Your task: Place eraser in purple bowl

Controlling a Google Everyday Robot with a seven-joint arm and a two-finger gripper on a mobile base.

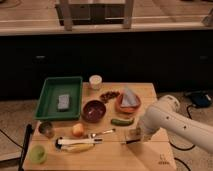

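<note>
Two-finger gripper [135, 136] sits low over the pale wooden table top [145, 92], at about 4 o'clock from the board's centre, at the end of the white rounded arm [175, 120] that enters from the right. Fingers fully drawn together — pinched on the small flat eraser, tan top on dark base [133, 134], which shows as a pale block at the fingertips. Whether it rests on the wood or is just lifted, cannot tell.

Handling judgement: the eraser looks light, stiff and flat, not fragile; probably a little grippy, not slippery. A pinch across its narrow sides seems the sound hold, and it should drop flat without rolling.

Round shallow maroon-purple bowl [93, 110] lies near, at roughly 10 o'clock from the gripper, empty inside as far as seen.

Count, working outward:
- one green pickle-like piece [122, 121], just at 11 o'clock of the gripper
- one metal fork [101, 133] at 9 o'clock
- one orange fruit [77, 130]
- one yellow banana-like item with a dark-ended white tool [77, 145]
- one orange bowl holding blue-grey cloth [128, 101]
- one green rectangular tray [47, 97] with one grey block [63, 101]
- one white cup [95, 81]
- one small metal cup [46, 129]
- one green round item [38, 154]

Bowls — two in all.
</note>
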